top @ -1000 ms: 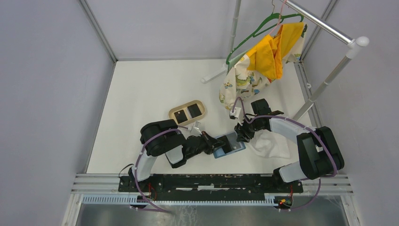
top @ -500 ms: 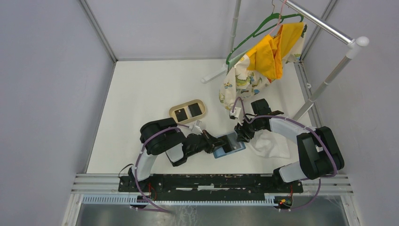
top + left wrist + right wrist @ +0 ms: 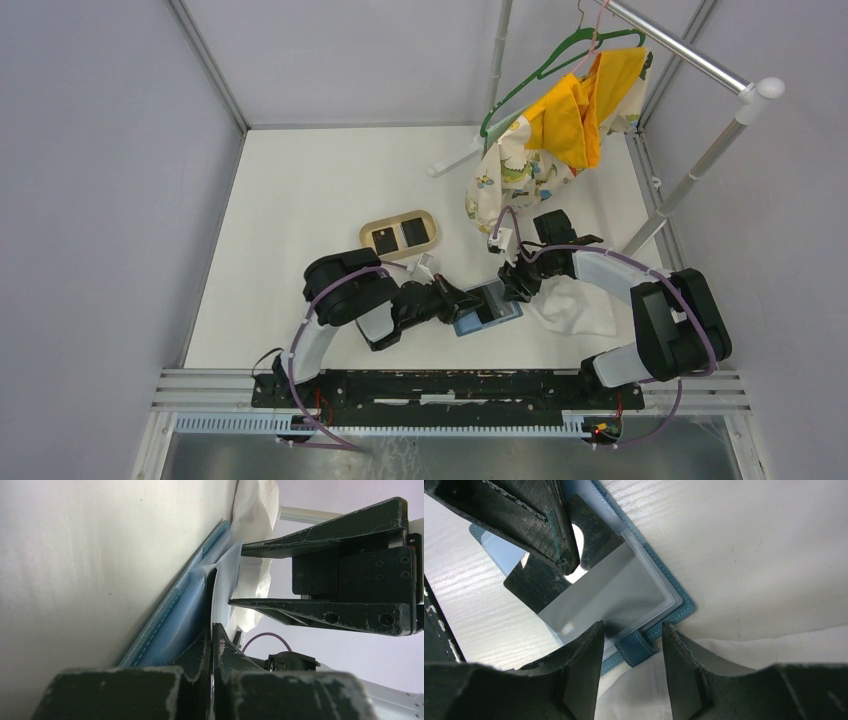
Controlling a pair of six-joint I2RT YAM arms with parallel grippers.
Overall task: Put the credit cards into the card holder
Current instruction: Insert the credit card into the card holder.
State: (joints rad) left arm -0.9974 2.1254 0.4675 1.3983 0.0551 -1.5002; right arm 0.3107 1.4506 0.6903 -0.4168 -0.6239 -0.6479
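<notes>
The blue card holder (image 3: 492,310) lies open on the table, its clear sleeves facing up (image 3: 644,587). My left gripper (image 3: 466,298) is shut on a dark glossy credit card (image 3: 574,587) that lies slanted over the sleeve pocket, its far end at the pocket. The card shows edge-on in the left wrist view (image 3: 212,597) between the closed fingers (image 3: 200,650), beside the card holder (image 3: 172,617). My right gripper (image 3: 514,284) is open, its fingers (image 3: 584,650) standing either side of the holder's strap tab (image 3: 638,649). Two black cards (image 3: 399,237) lie in the tan tray.
A tan oval tray (image 3: 400,219) sits behind the left arm. A white cloth (image 3: 575,305) lies under and right of the card holder, also in the right wrist view (image 3: 749,675). A clothes rack with a yellow and patterned garment (image 3: 570,125) stands at the back right.
My left gripper has moved a little to the right with the card, further over the card holder. The right gripper has stayed in place.
</notes>
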